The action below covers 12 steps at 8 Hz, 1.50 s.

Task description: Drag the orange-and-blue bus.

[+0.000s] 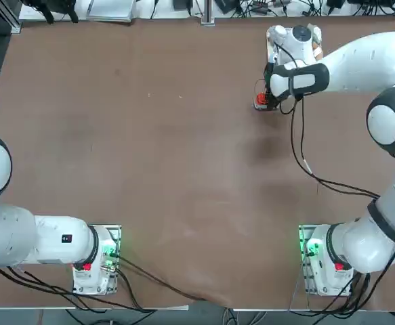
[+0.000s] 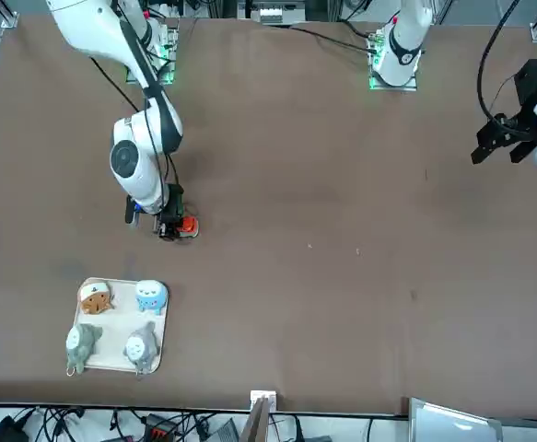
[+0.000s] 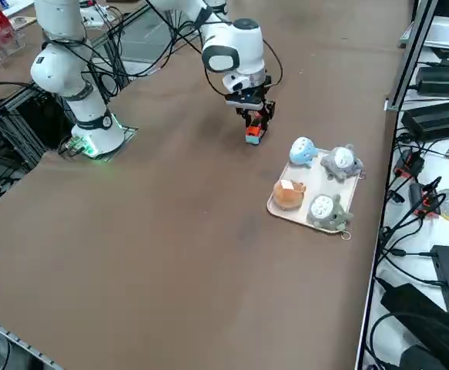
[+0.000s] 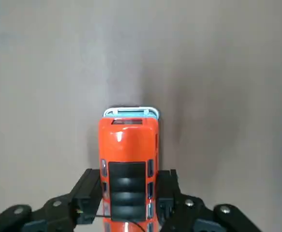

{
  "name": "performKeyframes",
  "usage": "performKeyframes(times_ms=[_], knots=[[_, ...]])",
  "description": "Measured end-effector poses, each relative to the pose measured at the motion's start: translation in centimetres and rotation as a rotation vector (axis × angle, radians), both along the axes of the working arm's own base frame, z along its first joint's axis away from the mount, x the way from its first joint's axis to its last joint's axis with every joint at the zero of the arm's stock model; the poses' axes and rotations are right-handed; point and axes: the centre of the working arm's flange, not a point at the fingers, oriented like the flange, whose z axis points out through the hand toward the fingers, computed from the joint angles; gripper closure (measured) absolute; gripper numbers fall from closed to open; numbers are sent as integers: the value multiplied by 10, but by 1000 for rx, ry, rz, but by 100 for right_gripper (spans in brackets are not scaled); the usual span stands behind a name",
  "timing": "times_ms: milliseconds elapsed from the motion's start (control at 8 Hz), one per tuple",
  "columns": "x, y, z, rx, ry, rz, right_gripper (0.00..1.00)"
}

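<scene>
Right now my right gripper [image 4: 126, 203] has its jaws clamped on the orange-and-blue bus [image 4: 127, 159]. It sits on the brown surface [image 1: 150, 169], near the figurine tray [image 2: 116, 364].

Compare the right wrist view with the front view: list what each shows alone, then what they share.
Only the right wrist view: the bus's dark roof panel and pale blue end, with both fingers pressed against its sides.
Only the front view: the pale tray of four small figurines, set apart from the bus.
Both: the orange-and-blue bus on the brown table, with the right gripper shut on it.
</scene>
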Motion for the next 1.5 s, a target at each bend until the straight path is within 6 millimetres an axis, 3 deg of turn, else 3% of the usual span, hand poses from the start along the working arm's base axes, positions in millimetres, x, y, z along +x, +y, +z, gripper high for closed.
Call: performKeyframes(times_ms=[500, 750, 875, 1250, 1500], knots=[[-2, 14, -1, 2, 0, -3, 38], [-9, 18, -22, -12, 33, -6, 6], [-10, 20, -26, -17, 41, -5, 0], [-1, 23, -12, -39, 98, -7, 0], [9, 21, 14, -56, 135, -13, 0]])
